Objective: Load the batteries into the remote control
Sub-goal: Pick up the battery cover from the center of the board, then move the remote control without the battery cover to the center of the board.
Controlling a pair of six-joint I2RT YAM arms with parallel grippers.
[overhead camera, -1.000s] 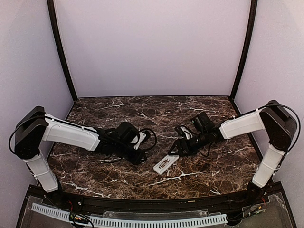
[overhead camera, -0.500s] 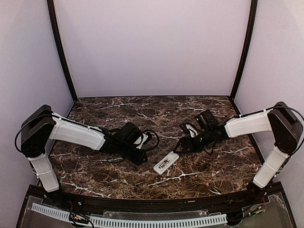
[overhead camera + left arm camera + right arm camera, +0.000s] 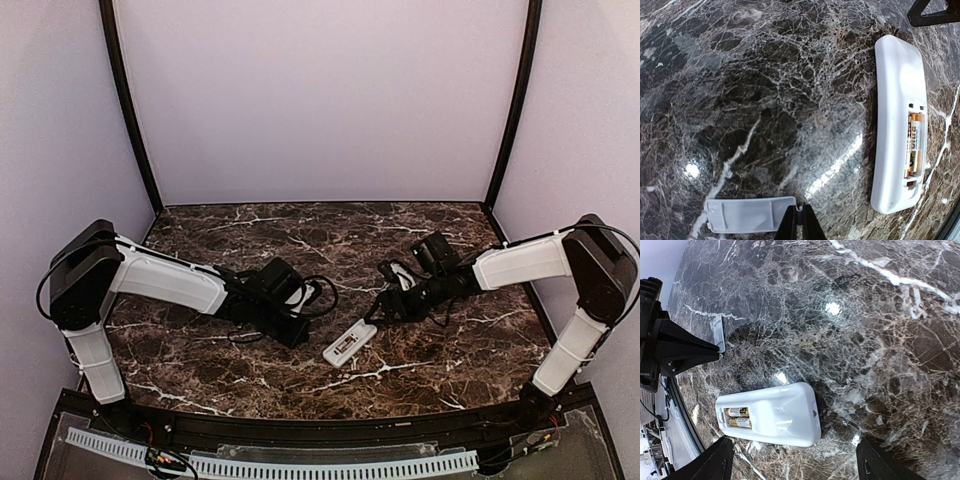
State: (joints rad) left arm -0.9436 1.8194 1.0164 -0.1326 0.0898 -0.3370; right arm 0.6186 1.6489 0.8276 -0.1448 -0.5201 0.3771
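The white remote control [image 3: 349, 343] lies back-up on the marble, its compartment open with two batteries [image 3: 737, 417] side by side inside. It also shows in the left wrist view [image 3: 897, 125] with the batteries [image 3: 914, 145], and in the right wrist view [image 3: 772, 415]. The flat white cover [image 3: 750, 214] lies to its left. My left gripper [image 3: 800, 216] is shut with its tips pinched on the small tab at the cover's end. My right gripper [image 3: 797, 467] is open and empty, just above and behind the remote's closed end [image 3: 385, 308].
Dark veined marble table [image 3: 300, 240] inside lilac walls with black corner posts. The left gripper's black tip [image 3: 685, 352] shows at the left of the right wrist view, beside the cover [image 3: 717, 332]. The table's near edge has a black rail [image 3: 320, 430].
My right gripper has drawn back up and to the right, off the remote. My left arm has stretched slightly right, toward the remote. The remote has not moved.
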